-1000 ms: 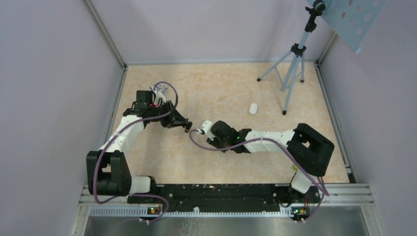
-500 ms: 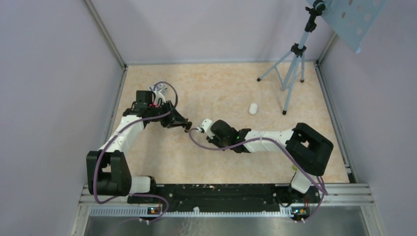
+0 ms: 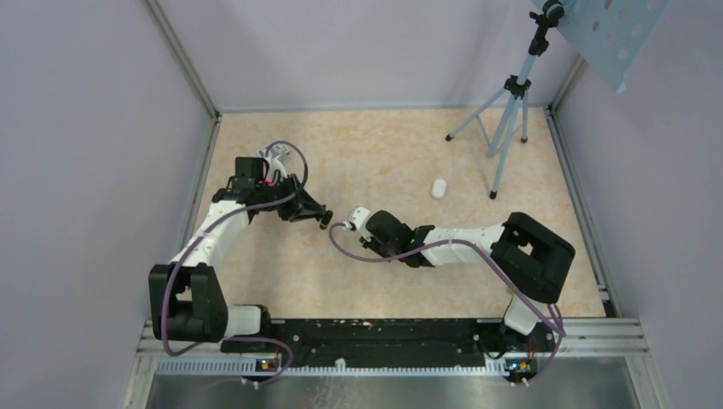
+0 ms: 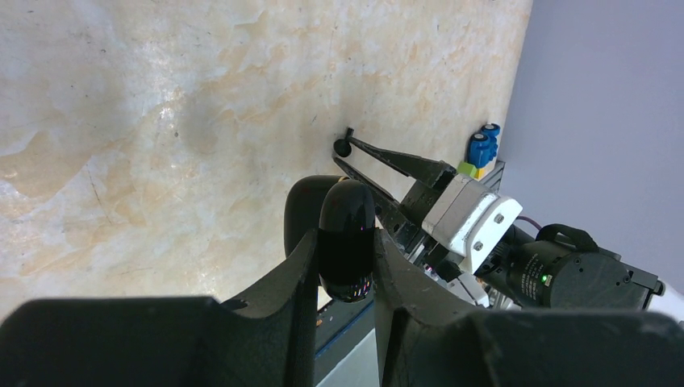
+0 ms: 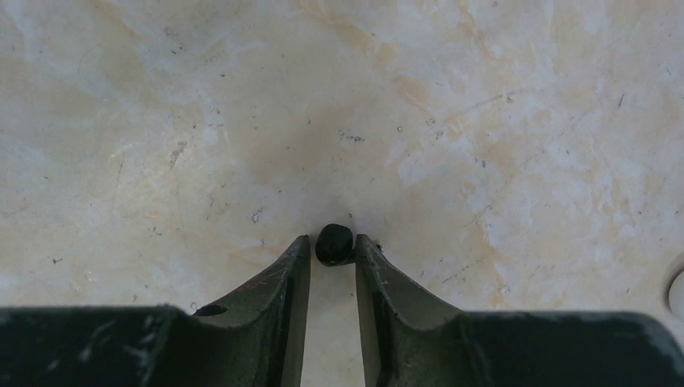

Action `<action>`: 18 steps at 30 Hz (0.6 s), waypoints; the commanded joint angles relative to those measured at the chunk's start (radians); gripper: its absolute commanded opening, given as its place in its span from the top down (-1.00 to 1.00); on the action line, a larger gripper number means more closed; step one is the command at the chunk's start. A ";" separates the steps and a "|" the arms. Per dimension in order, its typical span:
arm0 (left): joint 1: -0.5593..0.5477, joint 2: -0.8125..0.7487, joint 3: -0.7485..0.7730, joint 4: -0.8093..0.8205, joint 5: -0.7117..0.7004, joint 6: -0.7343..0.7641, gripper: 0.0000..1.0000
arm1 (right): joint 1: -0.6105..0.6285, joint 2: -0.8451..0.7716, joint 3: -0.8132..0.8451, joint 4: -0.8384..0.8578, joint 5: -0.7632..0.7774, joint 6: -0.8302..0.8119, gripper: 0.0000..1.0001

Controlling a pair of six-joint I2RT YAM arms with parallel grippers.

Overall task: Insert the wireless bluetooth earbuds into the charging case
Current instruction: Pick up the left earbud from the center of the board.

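Tabletop (image 3: 384, 281) of marbled beige was spread beneath both arms. The left gripper (image 4: 345, 242) was clamped on the charging case (image 4: 347, 218), and the right gripper (image 5: 331, 242) was closing on an earbud (image 5: 333, 244), the two brought close together left of the table's middle. The case, glossy black, was held with its lid opened. A white pill-shaped object (image 3: 439, 188) was seen well apart, to the right. The earbud, tiny and black, lay between the closing fingertips.

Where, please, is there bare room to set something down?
Bare beige marbled tabletop along the back wall and beside the black base rail. Crowded centre: left gripper holding the glossy black case, right gripper closing on a small black bit.
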 commanded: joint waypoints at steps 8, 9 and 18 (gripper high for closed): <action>0.005 -0.034 -0.003 0.014 0.020 -0.004 1.00 | -0.007 0.049 0.019 -0.012 0.028 0.052 0.85; 0.005 -0.034 -0.002 0.014 0.020 -0.002 1.00 | -0.008 0.050 0.029 -0.028 0.031 0.060 0.91; 0.004 -0.023 0.005 0.035 0.090 0.001 1.00 | -0.097 -0.135 0.119 -0.141 -0.213 0.330 0.98</action>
